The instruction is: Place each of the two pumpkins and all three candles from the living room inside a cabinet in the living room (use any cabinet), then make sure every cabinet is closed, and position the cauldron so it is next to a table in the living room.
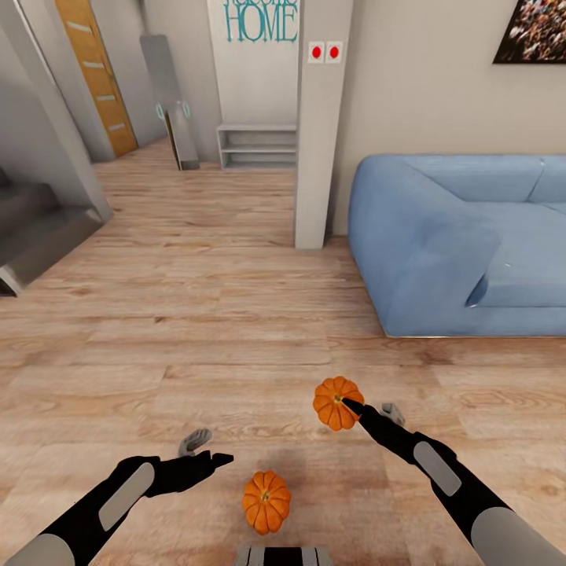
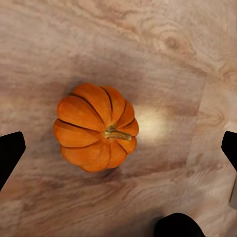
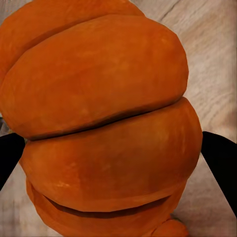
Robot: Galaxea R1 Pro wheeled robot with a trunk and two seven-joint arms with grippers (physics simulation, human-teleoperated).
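Note:
Two orange ribbed pumpkins show. One pumpkin [image 1: 266, 501] sits on the wood floor just in front of my base; in the left wrist view this pumpkin [image 2: 96, 127] lies below and between the spread fingertips. My left gripper [image 1: 207, 450] hovers open to its left, holding nothing. The other pumpkin [image 1: 336, 402] is at the tip of my right gripper [image 1: 368, 409], whose fingers press its sides. Up close, that pumpkin [image 3: 106, 123] sits between the two black fingertips [image 3: 221, 163]. Candles, cabinet, cauldron and table are out of view.
A blue sofa [image 1: 456, 244] stands at the right. A white pillar [image 1: 318, 126] rises ahead beside it. Grey stairs [image 1: 35, 236] are at the left, and a low open shelf [image 1: 258, 147] sits against the far wall. Wood floor [image 1: 196, 314] stretches between.

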